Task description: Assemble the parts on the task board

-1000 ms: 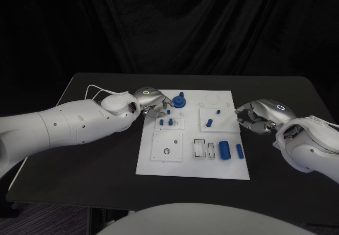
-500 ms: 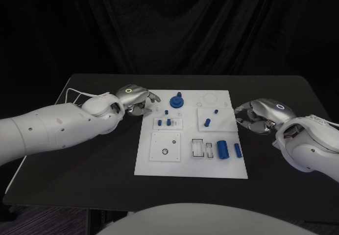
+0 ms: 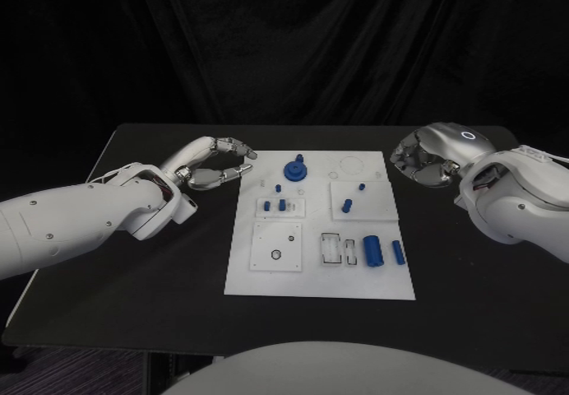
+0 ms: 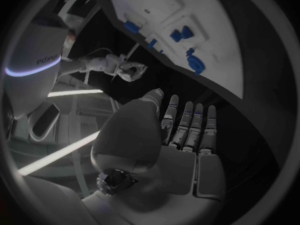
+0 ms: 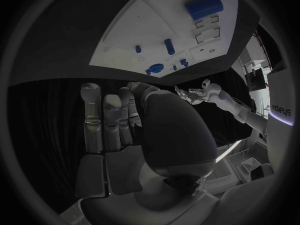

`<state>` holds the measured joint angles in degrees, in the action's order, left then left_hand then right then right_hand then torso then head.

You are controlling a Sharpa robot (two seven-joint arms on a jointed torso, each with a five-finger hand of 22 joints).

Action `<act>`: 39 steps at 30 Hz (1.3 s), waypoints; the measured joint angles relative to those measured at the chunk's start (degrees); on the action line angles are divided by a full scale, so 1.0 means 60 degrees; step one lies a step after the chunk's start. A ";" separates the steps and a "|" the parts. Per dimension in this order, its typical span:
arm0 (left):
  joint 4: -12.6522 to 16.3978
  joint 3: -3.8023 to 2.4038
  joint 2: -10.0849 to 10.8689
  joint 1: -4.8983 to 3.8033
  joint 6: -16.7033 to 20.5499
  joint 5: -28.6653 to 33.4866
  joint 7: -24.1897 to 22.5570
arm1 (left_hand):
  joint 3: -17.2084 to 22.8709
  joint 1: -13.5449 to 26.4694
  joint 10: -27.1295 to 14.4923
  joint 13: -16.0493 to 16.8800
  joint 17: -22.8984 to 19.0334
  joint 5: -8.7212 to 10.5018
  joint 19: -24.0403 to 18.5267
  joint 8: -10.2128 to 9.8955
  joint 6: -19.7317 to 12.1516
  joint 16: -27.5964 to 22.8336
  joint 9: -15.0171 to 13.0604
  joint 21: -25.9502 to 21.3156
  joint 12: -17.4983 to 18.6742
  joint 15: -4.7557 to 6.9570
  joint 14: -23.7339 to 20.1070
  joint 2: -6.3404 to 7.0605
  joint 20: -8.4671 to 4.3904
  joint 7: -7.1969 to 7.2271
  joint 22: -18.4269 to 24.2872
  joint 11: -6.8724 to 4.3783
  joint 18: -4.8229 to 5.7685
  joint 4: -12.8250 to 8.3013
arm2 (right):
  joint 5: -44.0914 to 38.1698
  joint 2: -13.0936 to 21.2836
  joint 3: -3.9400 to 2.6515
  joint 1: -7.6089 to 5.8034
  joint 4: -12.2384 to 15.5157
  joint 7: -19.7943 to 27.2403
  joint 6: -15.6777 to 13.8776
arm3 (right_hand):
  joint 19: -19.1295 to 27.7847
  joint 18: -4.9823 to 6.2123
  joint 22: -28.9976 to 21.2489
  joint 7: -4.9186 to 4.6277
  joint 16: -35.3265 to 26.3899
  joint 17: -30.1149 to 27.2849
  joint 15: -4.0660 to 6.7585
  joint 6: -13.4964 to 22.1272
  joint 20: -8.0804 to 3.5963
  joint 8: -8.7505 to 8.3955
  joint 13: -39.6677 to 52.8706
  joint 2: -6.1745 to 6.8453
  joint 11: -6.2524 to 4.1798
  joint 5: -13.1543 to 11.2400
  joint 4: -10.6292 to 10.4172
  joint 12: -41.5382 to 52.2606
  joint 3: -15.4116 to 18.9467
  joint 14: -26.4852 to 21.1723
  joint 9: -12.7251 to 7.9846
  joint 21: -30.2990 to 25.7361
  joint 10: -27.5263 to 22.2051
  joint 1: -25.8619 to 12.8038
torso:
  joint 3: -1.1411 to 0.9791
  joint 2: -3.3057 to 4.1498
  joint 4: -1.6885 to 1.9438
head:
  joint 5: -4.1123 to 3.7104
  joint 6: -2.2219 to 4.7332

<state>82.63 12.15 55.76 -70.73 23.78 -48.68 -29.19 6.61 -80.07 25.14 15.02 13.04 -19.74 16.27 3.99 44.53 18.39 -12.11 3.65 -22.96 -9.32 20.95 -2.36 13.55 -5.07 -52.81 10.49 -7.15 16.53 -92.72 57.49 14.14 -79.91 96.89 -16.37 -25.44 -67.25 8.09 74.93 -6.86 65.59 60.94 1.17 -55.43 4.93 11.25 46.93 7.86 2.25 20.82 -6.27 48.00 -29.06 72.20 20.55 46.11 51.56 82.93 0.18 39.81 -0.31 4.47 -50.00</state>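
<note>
1. The left hand [image 3: 217, 164] has drawn back off the task board [image 3: 320, 280]; fingers spread, empty.
2. The right hand [image 3: 424, 159] has shifted; fingers apart, holding nothing.
3. Blue parts [image 3: 375, 251] stay on the board, mid-surface.

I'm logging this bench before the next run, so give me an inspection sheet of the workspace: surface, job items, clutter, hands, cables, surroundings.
Surface: black table, with the white task board lying flat in its middle.
Job's things: a blue round part with a knob near the board's far edge; small blue pegs in the middle; a blue cylinder and a slimmer blue piece lying near the front right.
Clutter: nothing seen.
Hands: left hand beside the board's far left corner, fingers apart, holding nothing; right hand off the board's far right corner, holding nothing.
Cables: a thin white cable at the left arm.
Surroundings: dark curtain behind the table.
</note>
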 measured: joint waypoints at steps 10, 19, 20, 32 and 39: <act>0.0980 -0.0002 0.0283 0.0000 -0.2072 0.4968 -0.1220 | -0.2076 0.0888 -0.1937 -0.1982 -0.1876 -0.0406 -0.1511 -0.0102 -0.2422 -0.2114 0.0914 -0.0211 0.1214 -0.0101 -0.2186 -0.1302 0.0047 0.0053 0.4785 -0.0024 -0.0216 0.0046 | 0.0000 -0.0780 0.0008 -0.0024 -0.1286 0.0736 0.0794 | -0.0051 -0.0003 -0.0001 -0.0090 -0.0278 -0.0305 -0.0394 0.0992 0.0292 -0.0114 -0.2382 0.0018 0.0521 -0.1337 0.0011 -0.2982 -0.0476 -0.0044 0.0514 -0.0564 -0.0862 -0.0633 | 0.0117 0.0117 0.0168 | -0.0317 0.0000; 0.1667 0.0001 0.0598 0.0023 -0.3424 0.7531 -0.1477 | -0.2864 0.1236 -0.2384 -0.2080 -0.1972 -0.0301 -0.1888 -0.0103 -0.2867 -0.2457 0.1079 -0.0259 0.1279 0.0065 -0.2693 -0.1799 -0.0111 0.0111 0.5847 -0.0271 -0.0215 0.0026 | 0.0001 -0.1025 0.0005 0.0252 -0.1799 0.1063 0.0912 | -0.0002 -0.0002 -0.0002 -0.0047 -0.0507 -0.0569 -0.0562 0.1611 0.0478 -0.0798 -0.3532 0.0135 0.0905 -0.1673 -0.0105 -0.4400 -0.0111 -0.0191 -0.0036 -0.1190 -0.1791 -0.0768 | 0.0302 0.0283 0.0420 | -0.0831 0.0000; 0.1717 0.0001 0.0625 0.0024 -0.3497 0.7658 -0.1490 | -0.2864 0.1223 -0.2396 -0.2080 -0.1972 -0.0308 -0.1888 -0.0103 -0.2867 -0.2457 0.1079 -0.0259 0.1279 0.0066 -0.2693 -0.1811 -0.0111 0.0111 0.5843 -0.0259 -0.0215 0.0025 | 0.0001 -0.1028 0.0007 0.0280 -0.1812 0.1082 0.0915 | 0.0019 -0.0004 -0.0002 -0.0043 -0.0555 -0.0597 -0.0553 0.1630 0.0500 -0.0822 -0.3563 0.0137 0.0904 -0.1673 -0.0083 -0.4405 -0.0080 -0.0212 -0.0070 -0.1244 -0.1800 -0.0765 | 0.0320 0.0305 0.0445 | -0.0864 0.0000; 0.2176 0.0003 0.0834 0.0041 -0.3972 0.8387 -0.1566 | -0.2973 0.0898 -0.2430 -0.2079 -0.1945 -0.0594 -0.1643 -0.0103 -0.2899 -0.2353 0.1091 -0.0259 0.1175 -0.0157 -0.2530 -0.1978 0.0134 0.0144 0.5635 -0.0225 -0.0211 -0.0024 | 0.0002 -0.0913 0.0009 0.0474 -0.1651 0.1254 0.0921 | 0.0104 0.0150 -0.0002 -0.0020 -0.0729 -0.0799 -0.0542 0.1700 0.0508 -0.0933 -0.3680 0.0171 0.0898 -0.1559 0.0058 -0.4369 0.0061 -0.0423 -0.0245 -0.1625 -0.1858 -0.0525 | 0.0464 0.0558 0.0648 | -0.1232 0.0266; 0.2267 0.0004 0.0831 0.0048 -0.4093 0.8496 -0.1581 | -0.3061 0.0817 -0.2430 -0.2078 -0.1910 -0.0652 -0.1469 -0.0103 -0.2848 -0.2181 0.1091 -0.0186 0.1025 -0.0343 -0.2345 -0.2059 0.0376 0.0093 0.5401 -0.0225 -0.0212 0.0013 | 0.0002 -0.0831 0.0009 0.0508 -0.1458 0.1307 0.0921 | 0.0204 0.0149 -0.0003 0.0003 -0.0794 -0.0870 -0.0529 0.1677 0.0477 -0.0963 -0.3708 0.0274 0.0883 -0.1063 0.0192 -0.4181 0.0059 -0.0562 -0.0354 -0.1770 -0.1697 -0.0346 | 0.0471 0.0623 0.0644 | -0.1231 0.0415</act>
<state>96.23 12.17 60.75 -70.45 -0.78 2.30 -38.68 -11.76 -75.17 10.56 2.55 1.58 -23.65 7.46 3.38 27.44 5.31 -5.56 2.54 -16.81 -11.38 6.89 -14.72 15.81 -4.51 -20.40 9.14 -8.42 16.60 -92.71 52.50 14.19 -76.86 88.14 -8.53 -19.91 -66.03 8.98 74.91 -6.84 60.82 55.71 -2.01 -45.37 7.79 5.47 24.69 9.50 7.55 14.44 -5.12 22.92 -28.71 68.83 18.42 35.50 41.38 80.85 3.00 43.55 3.55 -2.92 -47.51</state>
